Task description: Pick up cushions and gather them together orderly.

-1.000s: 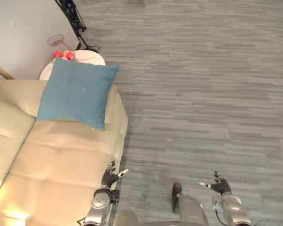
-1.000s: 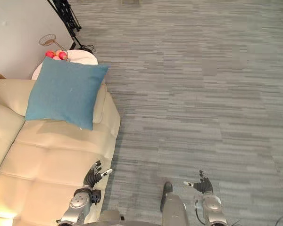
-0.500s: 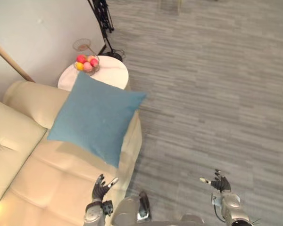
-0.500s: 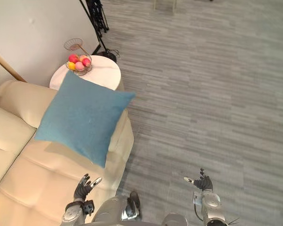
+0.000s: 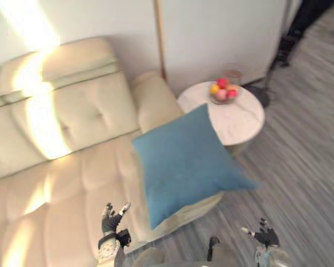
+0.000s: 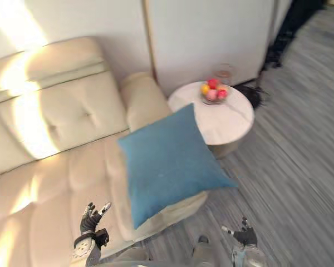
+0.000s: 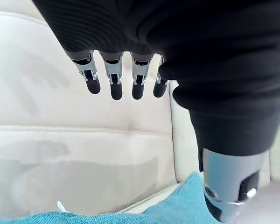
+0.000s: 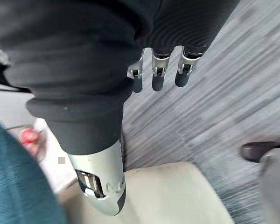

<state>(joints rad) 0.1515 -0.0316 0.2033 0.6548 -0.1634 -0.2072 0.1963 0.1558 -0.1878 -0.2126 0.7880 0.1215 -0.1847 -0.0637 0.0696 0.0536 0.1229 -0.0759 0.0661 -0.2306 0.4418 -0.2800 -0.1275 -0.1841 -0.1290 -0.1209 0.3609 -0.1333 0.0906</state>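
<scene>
So the big change here is the view, not the stuff in it. Compared with half a second ago the whole picture has swung round: back then it was mostly grey floor (image 5: 306, 167) with the couch tucked into the lower left. Now the cream sofa (image 5: 72, 122) takes up the left and middle of the frame, with the wall across the top. That's the robot's head turning, nothing got shoved around.

The blue cushion (image 5: 183, 161) sits dead centre of the frame, in the same spot on the sofa as before. It's propped over the armrest end, with its lower right corner hanging out past the sofa edge over the floor. Up and to the right of it is the round white side table (image 5: 242, 119) with the fruit bowl (image 5: 222, 93) on it. Can't tell if the cushion's top corner actually touches the table.

Both hands stay low. The left hand (image 5: 111, 218) is at bottom centre-left over the seat, the right hand (image 5: 263, 236) at bottom right over the floor. Fingers are spread and relaxed on both, holding nothing.

In short, the robot looks lined up on the cushion now, but the pickup hasn't started. The left hand is near it, not touching.
</scene>
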